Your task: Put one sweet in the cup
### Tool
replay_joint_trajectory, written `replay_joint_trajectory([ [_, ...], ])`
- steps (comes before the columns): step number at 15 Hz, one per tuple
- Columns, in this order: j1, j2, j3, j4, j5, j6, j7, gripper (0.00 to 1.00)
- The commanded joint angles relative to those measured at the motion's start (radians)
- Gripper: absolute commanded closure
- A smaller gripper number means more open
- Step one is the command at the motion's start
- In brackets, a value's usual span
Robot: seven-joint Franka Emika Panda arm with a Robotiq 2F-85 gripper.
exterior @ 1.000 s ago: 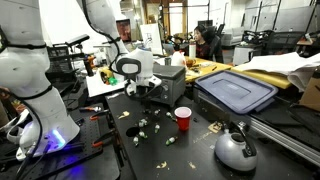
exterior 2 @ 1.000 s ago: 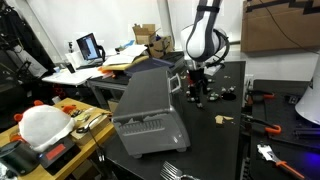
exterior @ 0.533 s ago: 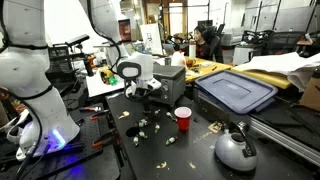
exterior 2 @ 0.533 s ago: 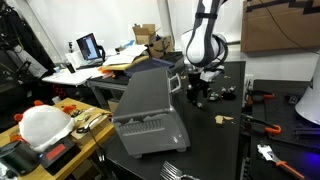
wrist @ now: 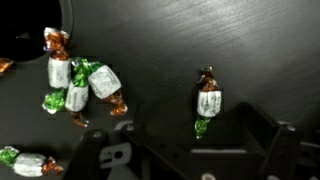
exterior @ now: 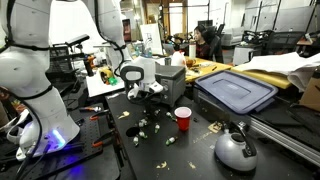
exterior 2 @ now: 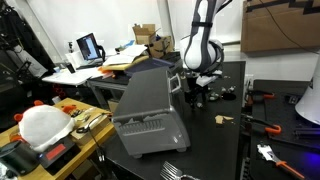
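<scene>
I am hovering, gripper (wrist: 188, 152) spread wide and empty — the lone wrapped sweet (wrist: 207, 104) is lying just ahead of the gap, its length crossing my closing line

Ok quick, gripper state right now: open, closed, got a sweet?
Gripper: open, holding nothing; in the wrist view its fingers stand wide apart, with a green-wrapped sweet lying loose beyond them.

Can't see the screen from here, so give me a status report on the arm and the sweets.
Gripper hovering low, jaws open, empty. One wrapped sweet lies apart from the cluster. Red cup upright; nothing seems to block the way to it.
</scene>
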Motion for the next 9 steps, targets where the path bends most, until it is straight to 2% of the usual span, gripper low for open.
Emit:
replay_joint_trajectory([
  [1,0.012,0.003,-0.007,0.009,0.015,0.005,0.034,0.0],
  [2,0.015,0.001,-0.012,0.008,0.013,0.005,0.039,0.0],
  [3,0.02,0.001,-0.018,0.007,0.01,0.006,0.047,0.25],
  [4,0.024,0.001,-0.022,0.006,0.007,0.003,0.053,0.26],
  [9,0.049,-0.007,-0.046,-0.002,-0.002,-0.008,0.096,0.63],
])
